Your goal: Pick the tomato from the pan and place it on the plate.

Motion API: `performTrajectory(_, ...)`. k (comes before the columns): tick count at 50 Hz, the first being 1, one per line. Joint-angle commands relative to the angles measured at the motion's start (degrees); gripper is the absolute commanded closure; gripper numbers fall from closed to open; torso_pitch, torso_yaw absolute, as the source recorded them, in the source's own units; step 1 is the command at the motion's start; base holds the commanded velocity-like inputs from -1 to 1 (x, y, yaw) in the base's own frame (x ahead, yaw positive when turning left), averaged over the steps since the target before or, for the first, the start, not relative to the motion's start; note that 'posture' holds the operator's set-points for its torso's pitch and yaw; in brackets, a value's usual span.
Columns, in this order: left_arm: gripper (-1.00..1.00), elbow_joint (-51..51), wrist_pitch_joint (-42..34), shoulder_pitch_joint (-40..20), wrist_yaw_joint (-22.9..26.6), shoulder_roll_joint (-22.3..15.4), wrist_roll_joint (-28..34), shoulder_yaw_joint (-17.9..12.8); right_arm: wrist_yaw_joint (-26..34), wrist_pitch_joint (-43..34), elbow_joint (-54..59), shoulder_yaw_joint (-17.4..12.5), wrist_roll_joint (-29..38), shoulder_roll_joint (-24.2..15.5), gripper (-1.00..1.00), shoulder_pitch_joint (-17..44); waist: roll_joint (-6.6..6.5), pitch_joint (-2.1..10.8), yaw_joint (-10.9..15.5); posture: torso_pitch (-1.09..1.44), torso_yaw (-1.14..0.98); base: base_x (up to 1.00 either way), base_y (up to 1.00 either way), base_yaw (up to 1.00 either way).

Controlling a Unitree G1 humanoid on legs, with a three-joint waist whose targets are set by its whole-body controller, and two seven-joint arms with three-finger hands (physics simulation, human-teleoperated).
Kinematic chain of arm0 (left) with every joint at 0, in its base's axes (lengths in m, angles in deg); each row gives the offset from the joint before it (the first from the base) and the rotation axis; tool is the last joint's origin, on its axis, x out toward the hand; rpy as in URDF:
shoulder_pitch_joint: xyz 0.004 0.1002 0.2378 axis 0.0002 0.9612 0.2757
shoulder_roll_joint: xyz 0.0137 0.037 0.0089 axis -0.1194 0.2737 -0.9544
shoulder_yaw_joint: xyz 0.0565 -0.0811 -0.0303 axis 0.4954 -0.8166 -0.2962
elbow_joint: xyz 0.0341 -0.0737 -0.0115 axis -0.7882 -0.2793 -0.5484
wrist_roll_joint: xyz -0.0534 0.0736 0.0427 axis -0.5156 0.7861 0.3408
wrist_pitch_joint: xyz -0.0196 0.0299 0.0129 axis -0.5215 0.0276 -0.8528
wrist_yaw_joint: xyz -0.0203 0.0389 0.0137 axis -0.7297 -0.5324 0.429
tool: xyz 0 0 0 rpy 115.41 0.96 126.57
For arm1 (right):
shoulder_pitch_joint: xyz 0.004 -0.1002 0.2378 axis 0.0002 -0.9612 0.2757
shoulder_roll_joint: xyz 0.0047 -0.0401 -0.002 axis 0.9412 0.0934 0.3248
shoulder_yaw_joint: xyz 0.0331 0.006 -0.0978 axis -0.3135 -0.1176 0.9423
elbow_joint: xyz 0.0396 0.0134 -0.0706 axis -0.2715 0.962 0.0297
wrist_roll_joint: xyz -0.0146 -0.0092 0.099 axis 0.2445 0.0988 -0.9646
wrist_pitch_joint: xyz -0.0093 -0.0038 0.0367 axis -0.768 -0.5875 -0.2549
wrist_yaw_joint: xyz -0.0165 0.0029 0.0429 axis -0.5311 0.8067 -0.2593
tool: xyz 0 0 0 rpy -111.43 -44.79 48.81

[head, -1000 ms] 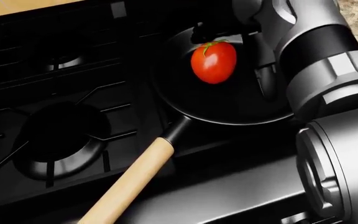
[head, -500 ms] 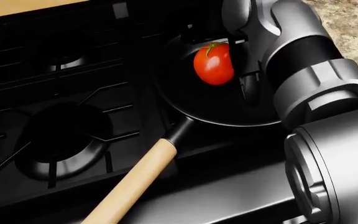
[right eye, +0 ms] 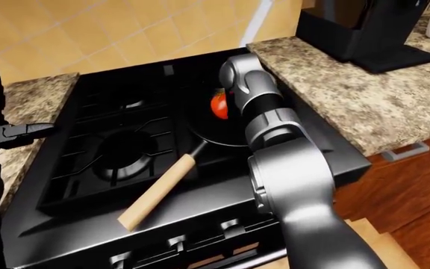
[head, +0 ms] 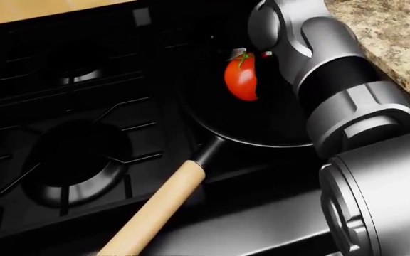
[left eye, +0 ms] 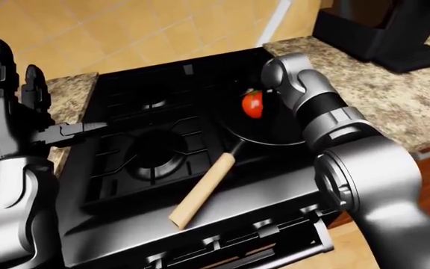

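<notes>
Right hand: our right hand point(head: 262, 53) reaches into the pan from the head view's right. Its wrist and forearm cover the fingers, so we cannot tell whether they are closed or how far they are spread. We judge it is there to take the tomato.
Tomato: the tomato point(head: 241, 77) shows red against the black pan just left of the wrist, with its green stem uppermost. Its right edge is hidden behind the arm. It may be touched or pinched, but we cannot confirm that, nor whether it rests on the pan floor or has been lifted.
Pan: the pan point(head: 212, 114) sits on the stove's right-hand burner. Its wooden handle point(head: 155, 210) points toward the lower left, away from our reaching arm, so the approach from the right is unobstructed.
Stove: the stove point(left eye: 155, 151) is black, and its near-left burner is bare.
Left hand: our left hand point(left eye: 9, 120) is raised at the left edge of the left-eye view with its fingers spread and holding nothing. We judge it is parked well away from the pan so it stays out of the way.
Plate: the plate is not visible in any view, so we will have to locate it before placing the tomato.
Counter: the granite counter point(right eye: 364, 89) to the right carries a dark appliance point(right eye: 357, 28).
</notes>
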State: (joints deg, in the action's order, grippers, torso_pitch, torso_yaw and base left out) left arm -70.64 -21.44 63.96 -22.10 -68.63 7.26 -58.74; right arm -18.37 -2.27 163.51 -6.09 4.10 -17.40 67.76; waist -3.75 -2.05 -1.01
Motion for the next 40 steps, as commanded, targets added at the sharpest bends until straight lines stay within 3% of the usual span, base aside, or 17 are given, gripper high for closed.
performTrajectory(1, -1.0, 1.6, 1.9, -1.1, 0.1, -0.8, 0.2, -0.6, 1.5, 0.2, -0.5, -0.3, 0.3, -0.2, 0.3, 1.2, -0.32, 1.27, -0.1, 0.0, 0.0, 0.0, 0.0, 0.0)
performTrajectory(5, -1.0, 1.7, 1.9, -1.0, 0.2, -0.7, 0.2, -0.6, 1.1, 0.7, -0.5, -0.5, 0.3, -0.3, 0.73, 1.1, -0.28, 1.34, 0.0, 0.0, 0.0, 0.0, 0.0, 0.0)
performTrajectory(9, -1.0, 1.5, 2.1, -1.0, 0.2, -0.6, 0.4, -0.5, 0.8, 0.9, -0.5, -0.5, 0.3, -0.4, 1.0, 0.7, -0.2, 1.42, 0.0, 0.0, 0.0, 0.0, 0.0, 0.0)
performTrajectory(22, -1.0, 2.0, 1.5, -1.1, 0.1, -0.7, 0.2, -0.6, -1.0, 1.2, -0.8, -2.1, -2.0, -1.6, 1.0, 2.8, -0.1, 1.35, 0.0, 0.0, 0.0, 0.0, 0.0, 0.0)
performTrajectory(40, -1.0, 1.8, 1.3, -1.6, -0.1, -1.0, 0.3, -0.5, 5.0, 1.6, -1.9, -3.2, -9.2, -5.3, 1.0, 7.1, 0.01, 0.58, -0.3, 0.0, 0.0, 0.0, 0.0, 0.0)
